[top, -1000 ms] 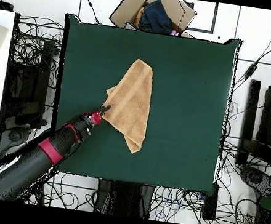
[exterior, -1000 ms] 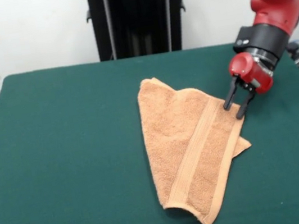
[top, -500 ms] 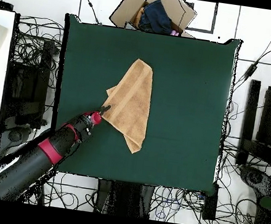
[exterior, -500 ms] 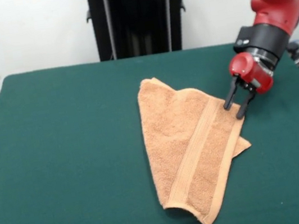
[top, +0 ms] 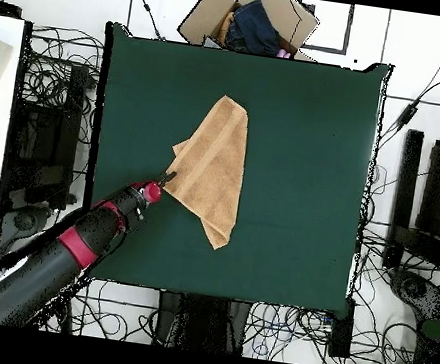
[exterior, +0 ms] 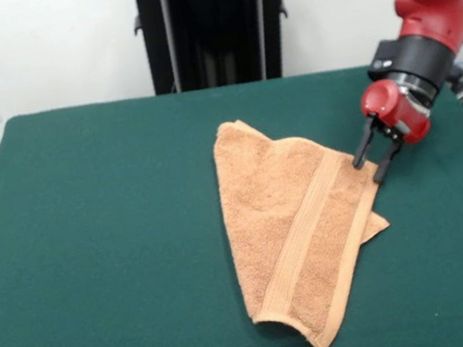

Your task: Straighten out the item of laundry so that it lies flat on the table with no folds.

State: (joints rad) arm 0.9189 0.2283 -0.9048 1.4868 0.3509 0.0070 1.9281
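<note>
The red-and-black end effector (exterior: 372, 159), fingers parted and holding nothing, hangs beside the folded light orange-tan terry towel (exterior: 298, 233) mid-way across the dark green felt table (exterior: 102, 247), apparently placed for taking its doubled-over edge.

The towel (exterior: 298, 233) lies folded over itself, its lower layers hidden but for one corner poking out beside the gripper (exterior: 372, 160) and a flap at one end. The front view's bottom edge cuts off the table (exterior: 94, 248).
</note>
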